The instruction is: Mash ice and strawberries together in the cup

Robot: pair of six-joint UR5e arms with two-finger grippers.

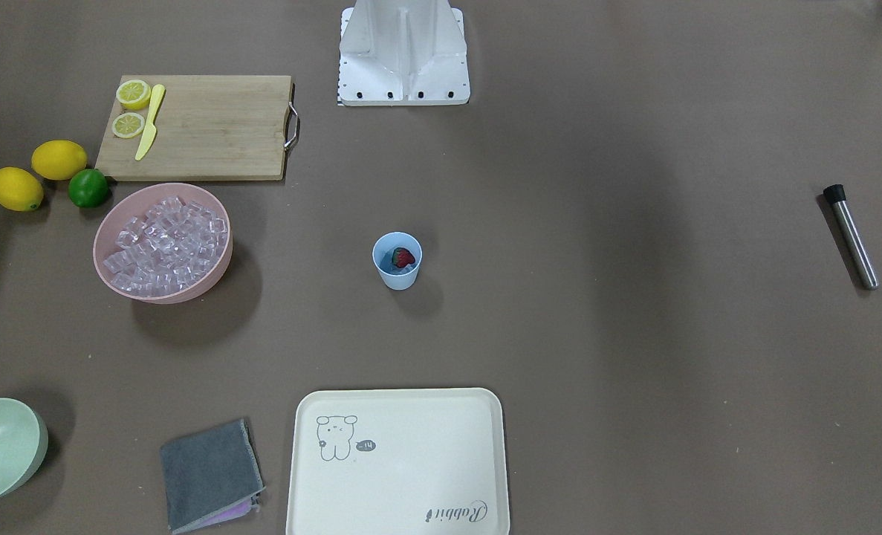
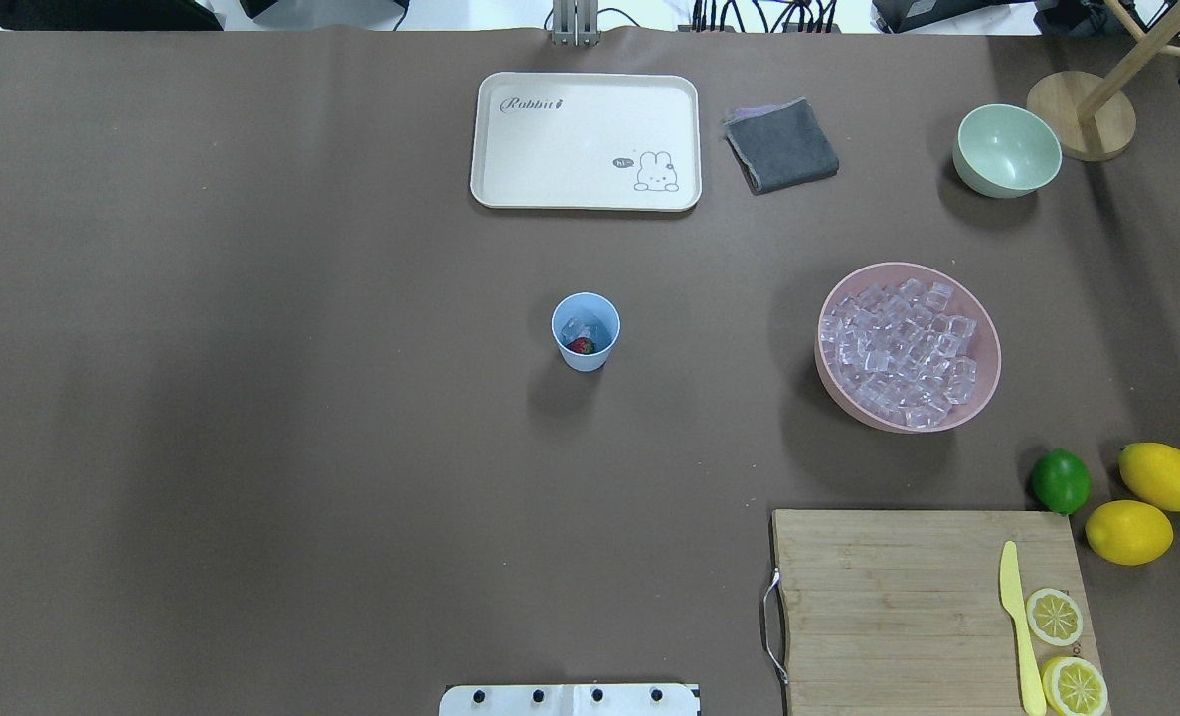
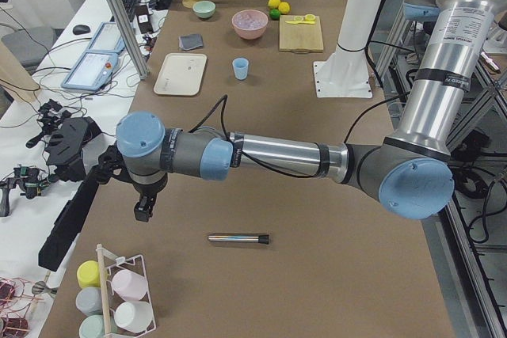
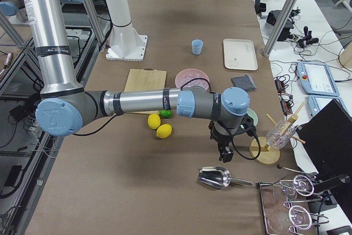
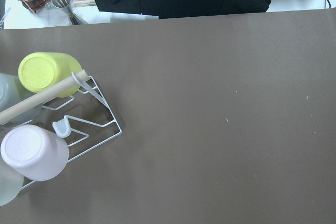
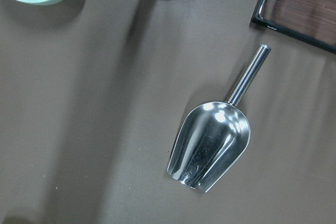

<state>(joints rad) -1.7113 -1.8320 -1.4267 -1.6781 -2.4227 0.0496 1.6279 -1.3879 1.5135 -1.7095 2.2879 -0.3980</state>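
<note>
The light blue cup [image 1: 397, 261] stands at the table's middle, also in the overhead view [image 2: 586, 332]. Inside it lie a red strawberry [image 1: 405, 257] and a few clear ice cubes [image 2: 582, 327]. More ice [image 1: 166, 245] fills the pink bowl [image 1: 188, 294]. A steel muddler with a black tip [image 1: 850, 235] lies far from the cup. My left gripper [image 3: 142, 213] hangs over the table's end near the muddler [image 3: 238, 238]; my right gripper [image 4: 225, 155] hangs at the other end above a metal scoop [image 6: 210, 148]. I cannot tell whether either gripper is open or shut.
A cream tray [image 1: 400, 464], grey cloth [image 1: 210, 475] and pale green bowl [image 1: 2, 446] lie across from the robot. A cutting board [image 1: 210, 126] holds lemon halves and a yellow knife; two lemons and a lime [image 1: 88, 187] sit beside it. A cup rack [image 5: 37, 129] is below the left wrist.
</note>
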